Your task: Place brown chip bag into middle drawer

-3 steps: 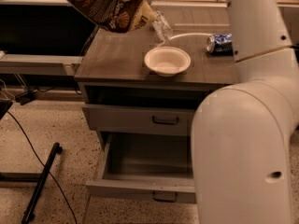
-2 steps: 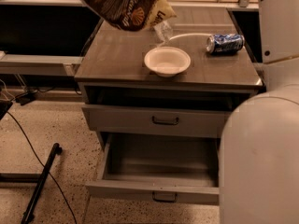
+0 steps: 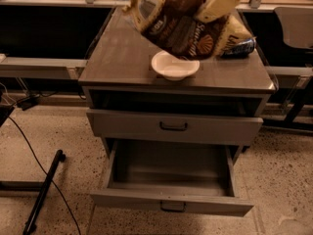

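1. Speckled floor (image 3: 49,131) surrounds the grey cabinet (image 3: 122,58); we see its middle drawer (image 3: 127,199) pulled out toward the near side.
2. Top centre, our gripper (image 3: 210,11) clamps the brown chip bag (image 3: 176,28) in the air above the white bowl (image 3: 173,67), with the blue can (image 3: 242,47) just right of the bag.

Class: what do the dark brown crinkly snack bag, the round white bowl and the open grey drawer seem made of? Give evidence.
The brown chip bag, held aloft by the gripper at the top: glossy foil or plastic film, visibly creased. The white bowl: smooth, matte, perhaps plastic or ceramic. The middle drawer: flat grey panels, likely painted metal or laminate.
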### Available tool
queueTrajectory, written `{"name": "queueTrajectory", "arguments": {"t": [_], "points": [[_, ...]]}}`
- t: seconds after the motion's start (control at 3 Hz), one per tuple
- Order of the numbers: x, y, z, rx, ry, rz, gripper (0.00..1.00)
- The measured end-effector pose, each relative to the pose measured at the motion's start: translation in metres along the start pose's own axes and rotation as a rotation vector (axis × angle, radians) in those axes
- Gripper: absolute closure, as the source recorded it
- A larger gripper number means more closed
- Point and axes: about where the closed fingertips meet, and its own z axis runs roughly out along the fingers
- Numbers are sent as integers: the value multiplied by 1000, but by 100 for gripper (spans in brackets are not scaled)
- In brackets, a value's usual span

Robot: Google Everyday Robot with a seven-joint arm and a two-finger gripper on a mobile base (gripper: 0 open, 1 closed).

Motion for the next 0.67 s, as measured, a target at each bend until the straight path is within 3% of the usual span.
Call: {"name": "queueTrajectory", "arguments": {"t": [0.33, 0.67], "points": [[47, 46, 1, -35, 132, 56, 100], [65, 70, 27, -106, 172, 72, 100]]}}
